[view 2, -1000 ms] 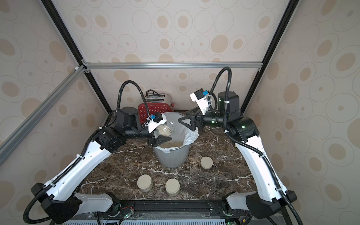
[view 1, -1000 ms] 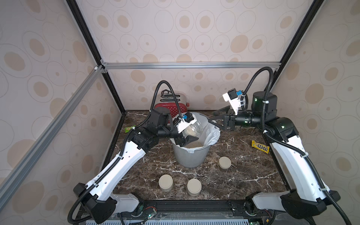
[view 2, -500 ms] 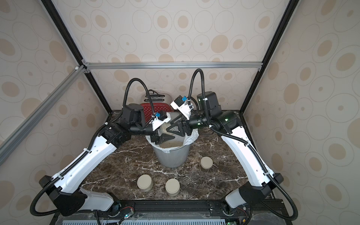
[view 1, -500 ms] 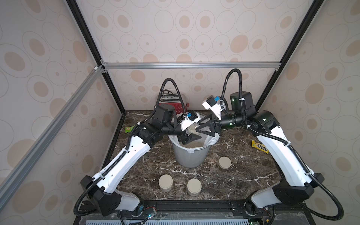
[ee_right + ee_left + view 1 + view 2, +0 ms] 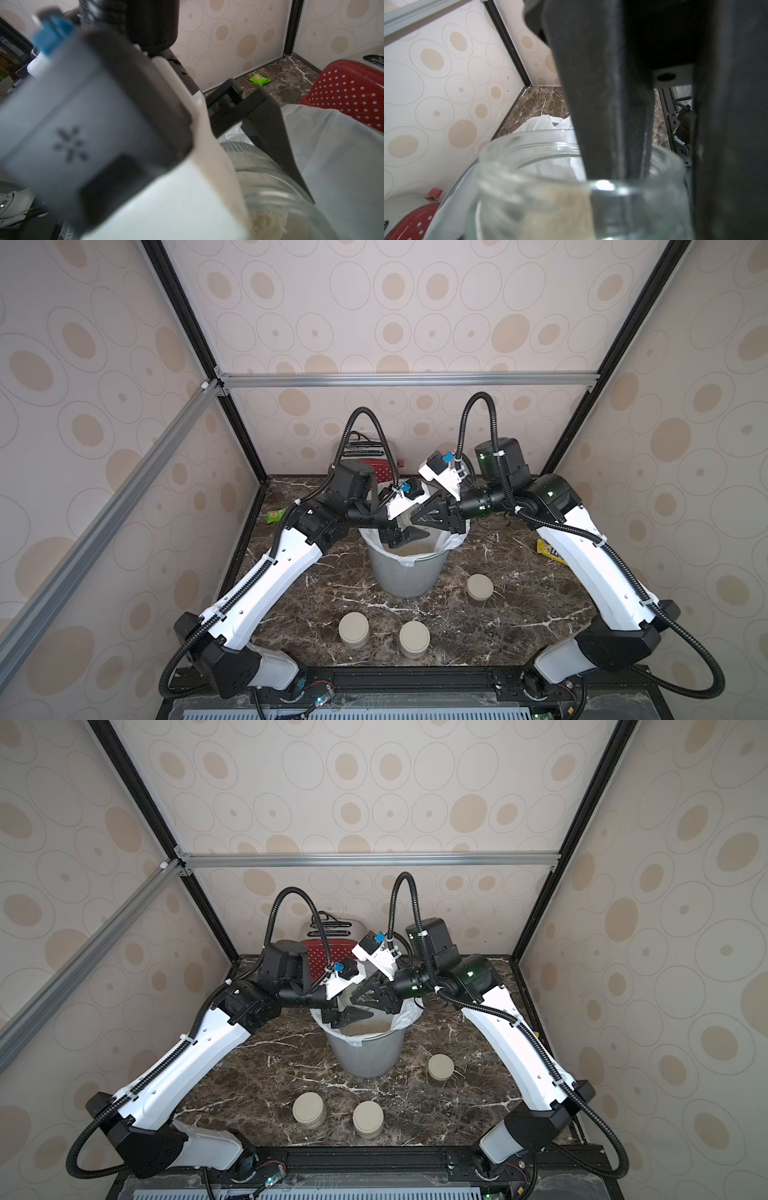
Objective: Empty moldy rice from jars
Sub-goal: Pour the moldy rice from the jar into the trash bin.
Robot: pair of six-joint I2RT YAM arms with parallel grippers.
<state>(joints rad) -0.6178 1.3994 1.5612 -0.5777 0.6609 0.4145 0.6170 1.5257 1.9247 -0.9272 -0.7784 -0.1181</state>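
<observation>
The left gripper (image 5: 405,536) pinches the open jar (image 5: 529,187) over the bin (image 5: 409,578), some rice (image 5: 270,223) in it, and the right gripper (image 5: 415,521), whose jaws I cannot tell spread or closed, is so near that a bump may throw grains outside.

Top views bright, even, edges bowed; wrist views dim, blurred close-up; glare on jar (image 5: 529,187).

Left arm (image 5: 270,585) and right arm (image 5: 590,568) climb from the front corners, bend inward, forearms almost level, meeting nose to nose. Left hand (image 5: 401,533) clamps a glass jar (image 5: 571,197) in its grip. Right hand (image 5: 417,522) points straight at it, jaws spread or closed, I cannot tell.
</observation>
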